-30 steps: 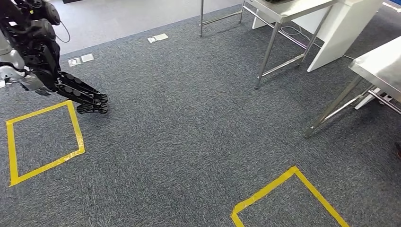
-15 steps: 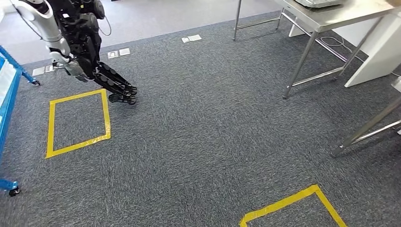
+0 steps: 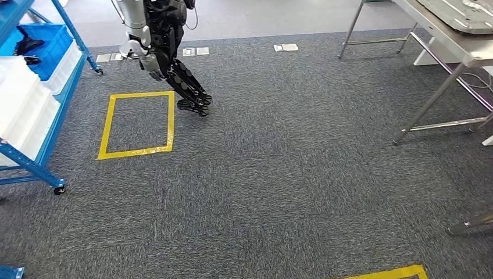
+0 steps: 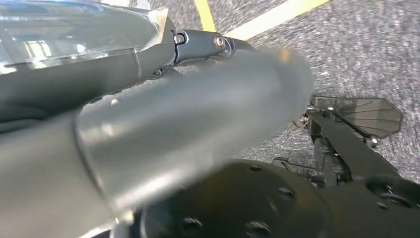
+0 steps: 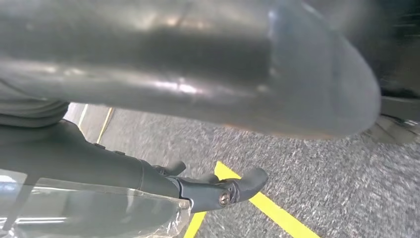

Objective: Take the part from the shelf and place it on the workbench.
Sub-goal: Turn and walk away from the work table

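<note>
Both hands slack over grey carpet – shelf left, workbench right

Dark part [image 3: 27, 45] lies in a blue bin [image 3: 49, 58] on the blue shelf [image 3: 36, 166]; the steel workbench [image 3: 459, 51] stands well apart. Left hand [image 4: 163, 99] and right hand [image 5: 124, 166] hang with fingers stretched out, thumbs apart – holding nothing.

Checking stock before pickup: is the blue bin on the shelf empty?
Not empty: the blue bin on the shelf holds a dark item.

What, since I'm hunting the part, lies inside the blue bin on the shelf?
Dark parts lie in the blue bin, their shape too small to make out. The bin's walls hide whatever lies deeper.
</note>
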